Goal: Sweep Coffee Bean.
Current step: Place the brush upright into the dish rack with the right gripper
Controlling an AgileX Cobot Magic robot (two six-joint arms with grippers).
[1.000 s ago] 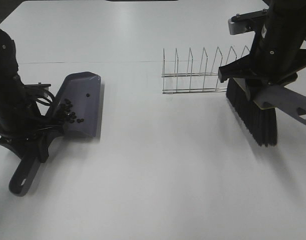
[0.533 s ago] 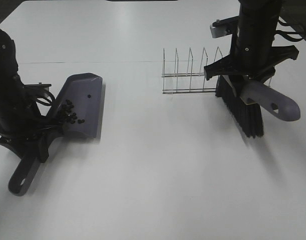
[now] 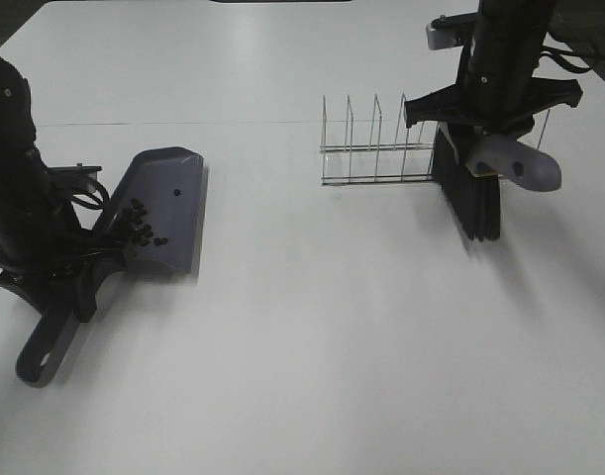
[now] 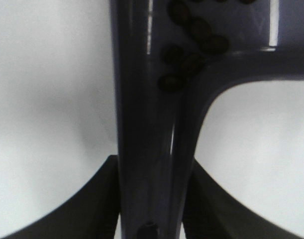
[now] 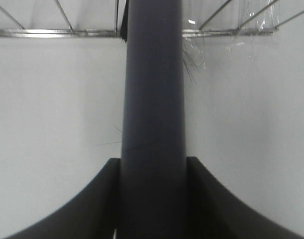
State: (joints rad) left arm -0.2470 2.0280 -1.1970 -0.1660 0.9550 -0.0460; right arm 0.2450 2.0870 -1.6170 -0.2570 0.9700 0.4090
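Observation:
A purple dustpan (image 3: pixel 163 210) lies on the white table at the left, with a cluster of dark coffee beans (image 3: pixel 137 222) inside it. My left gripper (image 3: pixel 69 287) is shut on the dustpan's handle (image 4: pixel 149 164); beans (image 4: pixel 191 37) show at the pan's base in the left wrist view. My right gripper (image 3: pixel 485 148) is shut on the brush's purple handle (image 5: pixel 152 114) at the upper right. The brush's dark bristles (image 3: pixel 470 198) hang down beside the wire rack.
A wire dish rack (image 3: pixel 381 148) stands at the back middle, right next to the brush; its wires (image 5: pixel 57 33) show in the right wrist view. The white table (image 3: pixel 322 336) stretches between the dustpan and the brush.
My right gripper has carried the brush left and back toward the wire rack, turning it more upright. The left gripper and dustpan have stayed put.

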